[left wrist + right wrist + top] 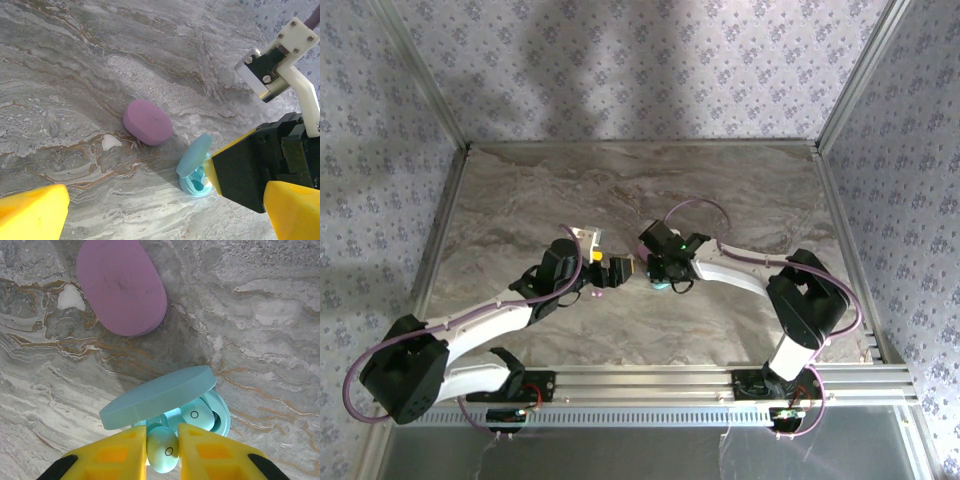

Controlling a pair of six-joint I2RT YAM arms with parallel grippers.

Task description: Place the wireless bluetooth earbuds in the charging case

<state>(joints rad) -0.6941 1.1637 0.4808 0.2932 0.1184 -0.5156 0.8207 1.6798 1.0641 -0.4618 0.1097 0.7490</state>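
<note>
From above, the two arms are meeting near the middle of the table (520, 190). The left gripper (610, 263) is standing with its fingers spread wide, carrying nothing. The right gripper (659, 281), at its three o'clock, is pointing down.

In the left wrist view, the pink case (148, 121) is lying shut. At its four o'clock, near but apart, the teal charging case (197, 184) is sitting open with its lid (194, 155) tilted up.

In the right wrist view, the narrowed fingers are pinching a teal earbud (163, 449) at six o'clock, just at the case's near rim. A second teal earbud (196, 414) is sitting in the well at one o'clock from the held one. The well beside it seems free (the lid is hiding part of it). What the pink case is holding cannot be told.

The step in hand looks like seating the held bud. Doing it well probably means sliding it in low beneath the overhanging lid, lining it up over the free well, and pressing it home before letting go. A bump could snap the lid down or shove the light case away.
</note>
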